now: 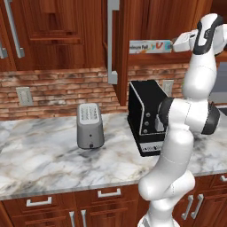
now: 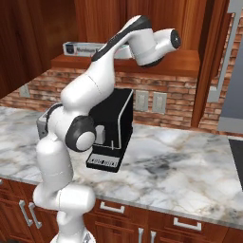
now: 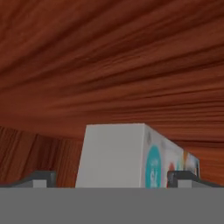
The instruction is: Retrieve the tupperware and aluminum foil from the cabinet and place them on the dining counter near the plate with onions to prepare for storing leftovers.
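The foil box (image 3: 131,155) lies on the cabinet (image 2: 190,61) shelf set back from its front edge, its label reading "Aluminum Foil". The claw (image 3: 111,177) is spread, 1 fingertip either side of the box's end.

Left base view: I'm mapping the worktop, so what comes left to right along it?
Wall outlet → toaster → coffee machine → robot arm.

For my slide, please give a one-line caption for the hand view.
Open claw straddling the end of the aluminum foil carton inside the wooden cabinet.
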Tool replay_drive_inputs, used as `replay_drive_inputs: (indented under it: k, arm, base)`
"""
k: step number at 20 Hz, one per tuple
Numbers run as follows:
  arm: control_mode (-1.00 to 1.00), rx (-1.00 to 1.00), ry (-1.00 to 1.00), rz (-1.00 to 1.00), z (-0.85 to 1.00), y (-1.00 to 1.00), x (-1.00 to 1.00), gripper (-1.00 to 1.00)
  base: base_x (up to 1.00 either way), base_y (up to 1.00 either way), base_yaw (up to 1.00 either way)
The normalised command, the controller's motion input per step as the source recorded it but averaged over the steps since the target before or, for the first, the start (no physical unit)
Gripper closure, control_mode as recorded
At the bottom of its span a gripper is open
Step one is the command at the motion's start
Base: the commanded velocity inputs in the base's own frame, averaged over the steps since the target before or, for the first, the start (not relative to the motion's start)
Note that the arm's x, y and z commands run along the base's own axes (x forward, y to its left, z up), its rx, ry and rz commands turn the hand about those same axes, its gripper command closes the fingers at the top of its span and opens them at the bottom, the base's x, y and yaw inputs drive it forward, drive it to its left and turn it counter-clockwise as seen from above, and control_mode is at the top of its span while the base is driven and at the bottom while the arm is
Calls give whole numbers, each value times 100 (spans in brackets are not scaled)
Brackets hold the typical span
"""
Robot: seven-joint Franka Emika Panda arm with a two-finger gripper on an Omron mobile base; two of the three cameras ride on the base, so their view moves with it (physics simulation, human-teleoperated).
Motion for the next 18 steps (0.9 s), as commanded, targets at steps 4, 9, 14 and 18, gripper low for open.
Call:
replay_drive_inputs:
  k: [4,9,14,18]
  arm:
    - [-100,0,0,17,0,0,26,-100]
    - [-100,0,0,18,-2,0,24,-100]
    - [-100,-7,0,18,-19,9,8,100]
    - [-100,-11,-6,5,-37,33,-18,100]
  base:
    - [0,0,0]
    - [0,0,0]
    - [0,0,0]
    - [0,0,0]
